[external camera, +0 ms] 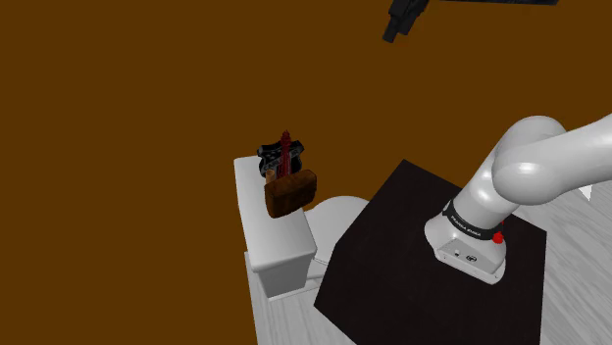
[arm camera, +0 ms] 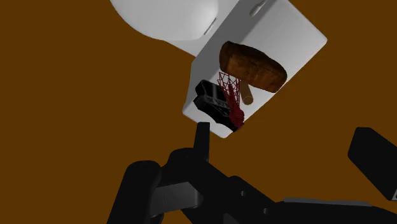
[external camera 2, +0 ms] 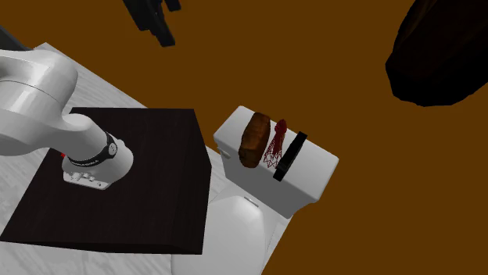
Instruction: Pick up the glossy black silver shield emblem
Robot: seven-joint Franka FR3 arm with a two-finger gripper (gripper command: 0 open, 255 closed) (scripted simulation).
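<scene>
The black shield emblem's long axis spans the cistern lid's short width near one end; the tool hangs spread.

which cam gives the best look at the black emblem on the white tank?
Wrist view: the emblem shows its black face with silver marks. Shoulder view: partly hidden behind the red net. Second exterior view: edge-on, a thin black strip.

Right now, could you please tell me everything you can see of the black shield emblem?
The black shield emblem is a thin, glossy black plate with silvery markings. It seems to stand on edge on the white toilet tank lid, last in a row, close beside a red wire-mesh object. The open gripper hangs high above it.
</scene>
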